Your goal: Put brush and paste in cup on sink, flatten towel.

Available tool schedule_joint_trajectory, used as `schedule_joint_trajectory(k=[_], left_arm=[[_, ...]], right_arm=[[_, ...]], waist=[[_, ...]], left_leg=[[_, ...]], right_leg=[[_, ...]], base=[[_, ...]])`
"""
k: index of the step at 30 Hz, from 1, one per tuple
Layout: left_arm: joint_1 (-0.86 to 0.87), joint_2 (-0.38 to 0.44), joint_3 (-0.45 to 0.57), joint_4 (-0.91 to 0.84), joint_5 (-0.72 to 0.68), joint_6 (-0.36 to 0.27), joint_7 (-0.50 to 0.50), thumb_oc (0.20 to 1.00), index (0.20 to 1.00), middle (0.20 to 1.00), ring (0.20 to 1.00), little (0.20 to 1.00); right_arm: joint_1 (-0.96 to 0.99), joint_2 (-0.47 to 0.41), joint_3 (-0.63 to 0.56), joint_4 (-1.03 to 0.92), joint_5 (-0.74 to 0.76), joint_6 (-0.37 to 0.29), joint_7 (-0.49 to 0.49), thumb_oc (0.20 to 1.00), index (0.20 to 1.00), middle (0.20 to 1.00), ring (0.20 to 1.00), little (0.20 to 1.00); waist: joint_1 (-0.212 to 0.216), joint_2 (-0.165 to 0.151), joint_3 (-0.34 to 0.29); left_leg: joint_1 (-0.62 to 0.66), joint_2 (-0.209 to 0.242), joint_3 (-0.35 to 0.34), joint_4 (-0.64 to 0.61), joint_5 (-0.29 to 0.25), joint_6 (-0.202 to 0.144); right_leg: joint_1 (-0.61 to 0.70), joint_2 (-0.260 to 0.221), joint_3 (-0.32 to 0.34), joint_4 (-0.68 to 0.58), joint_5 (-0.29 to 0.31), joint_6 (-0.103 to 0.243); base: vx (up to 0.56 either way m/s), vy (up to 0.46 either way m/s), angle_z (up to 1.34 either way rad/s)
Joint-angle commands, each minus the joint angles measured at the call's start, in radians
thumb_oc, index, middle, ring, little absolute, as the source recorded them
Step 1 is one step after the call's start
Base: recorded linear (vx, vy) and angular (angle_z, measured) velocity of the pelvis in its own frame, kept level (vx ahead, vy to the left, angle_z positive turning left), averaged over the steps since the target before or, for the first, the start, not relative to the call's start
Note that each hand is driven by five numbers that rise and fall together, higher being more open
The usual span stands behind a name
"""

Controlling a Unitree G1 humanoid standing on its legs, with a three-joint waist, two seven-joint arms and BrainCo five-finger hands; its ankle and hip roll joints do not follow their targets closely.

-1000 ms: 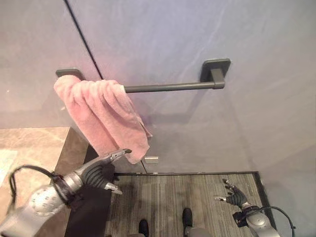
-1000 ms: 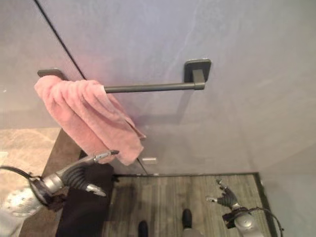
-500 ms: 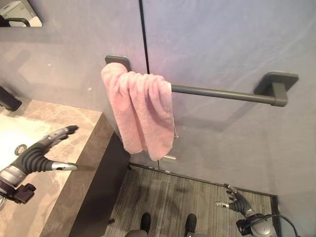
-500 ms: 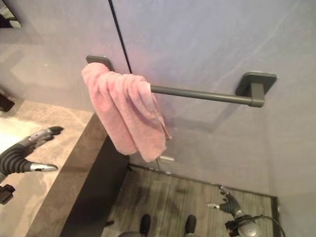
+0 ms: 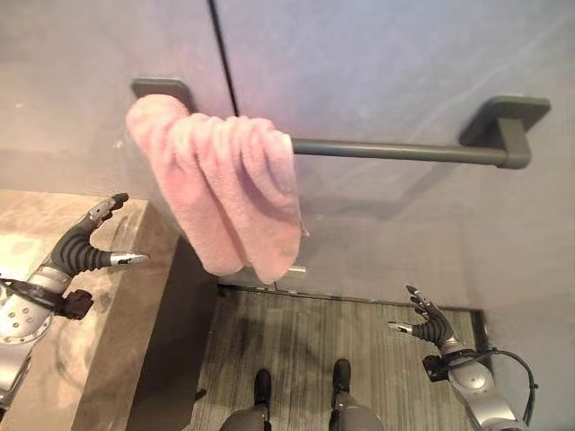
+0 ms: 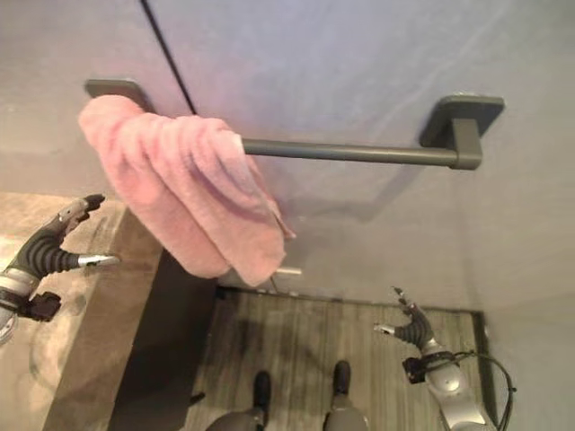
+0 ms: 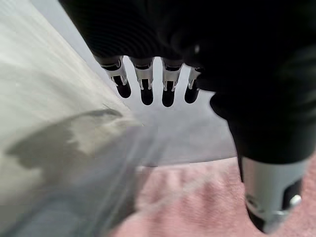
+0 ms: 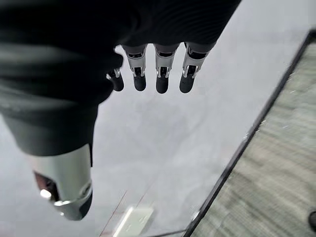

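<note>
A pink towel (image 5: pixel 225 193) hangs bunched in folds at the left end of a dark wall rail (image 5: pixel 395 151). The same towel (image 7: pixel 207 197) fills the space past my left hand's thumb in the left wrist view. My left hand (image 5: pixel 83 247) is open over the marble counter (image 5: pixel 108 323), a short way left of the towel and not touching it. My right hand (image 5: pixel 429 325) hangs open low on the right, above the floor and facing the grey wall (image 8: pixel 163 133). Neither hand holds anything.
The marble counter ends at a dark side panel (image 5: pixel 175 332) just below the towel. Striped grey flooring (image 5: pixel 314 337) lies between the counter and the wall. A small white plate (image 5: pixel 289 269) sits on the wall behind the towel's lower edge.
The camera has swung, shifting the whole picture. My left hand has moved left from beside the towel's lower edge and now sits over the counter, farther from the towel. The right hand stays low and open.
</note>
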State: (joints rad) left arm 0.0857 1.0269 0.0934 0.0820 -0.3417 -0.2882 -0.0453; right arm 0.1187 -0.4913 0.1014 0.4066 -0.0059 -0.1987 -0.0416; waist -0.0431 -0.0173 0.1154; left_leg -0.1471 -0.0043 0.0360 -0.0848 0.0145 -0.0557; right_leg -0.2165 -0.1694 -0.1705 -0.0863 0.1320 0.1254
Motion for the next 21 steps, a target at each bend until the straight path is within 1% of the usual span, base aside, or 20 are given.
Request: schedule_joint_trajectory(k=[1,3,8,16,21], left_arm=[[-0.101,-0.018,0.004,0.087,0.026,-0.027,0.052,1.0,1.0,1.0,1.0,1.0],[-0.135,-0.035,-0.012,0.102,0.025,-0.024,0.057,1.0,1.0,1.0,1.0,1.0],[-0.188,-0.043,-0.042,0.097,0.036,-0.024,0.065,1.0,1.0,1.0,1.0,1.0],[-0.188,-0.041,-0.026,0.038,0.028,-0.036,0.061,1.0,1.0,1.0,1.0,1.0],[-0.218,-0.035,-0.021,-0.012,-0.004,-0.054,0.064,1.0,1.0,1.0,1.0,1.0]], right_arm=[[-0.009,-0.049,0.017,-0.04,-0.006,-0.026,0.0,1.0,1.0,1.0,1.0,1.0],[-0.007,-0.046,0.02,-0.035,-0.007,-0.024,0.004,1.0,1.0,1.0,1.0,1.0],[-0.001,-0.04,0.034,-0.023,-0.013,-0.019,0.019,1.0,1.0,1.0,1.0,1.0],[0.009,-0.047,0.053,-0.004,-0.041,-0.015,0.034,1.0,1.0,1.0,1.0,1.0],[0.02,-0.045,0.063,0.005,-0.044,-0.014,0.043,1.0,1.0,1.0,1.0,1.0]], waist=[[-0.013,-0.012,-0.012],[-0.022,-0.014,-0.012],[-0.034,-0.016,-0.018],[-0.035,-0.014,-0.028],[-0.035,-0.008,-0.044]], left_leg=[[-0.061,0.01,0.057,-0.002,0.051,-0.011],[-0.058,0.013,0.061,-0.002,0.05,-0.011],[-0.051,0.018,0.068,-0.002,0.045,-0.011],[-0.035,0.024,0.071,-0.002,0.041,-0.013],[-0.024,0.027,0.069,-0.002,0.04,-0.017]], right_leg=[[0.061,-0.085,0.043,0.015,0.095,0.113],[0.06,-0.084,0.047,0.017,0.094,0.113],[0.06,-0.083,0.052,0.013,0.091,0.114],[0.071,-0.08,0.058,0.009,0.077,0.112],[0.087,-0.078,0.048,0.006,0.062,0.11]], base=[[0.04,0.032,-0.4],[0.03,0.031,-0.26],[0.03,0.006,0.0],[0.02,-0.008,0.0],[0.01,-0.01,0.0]])
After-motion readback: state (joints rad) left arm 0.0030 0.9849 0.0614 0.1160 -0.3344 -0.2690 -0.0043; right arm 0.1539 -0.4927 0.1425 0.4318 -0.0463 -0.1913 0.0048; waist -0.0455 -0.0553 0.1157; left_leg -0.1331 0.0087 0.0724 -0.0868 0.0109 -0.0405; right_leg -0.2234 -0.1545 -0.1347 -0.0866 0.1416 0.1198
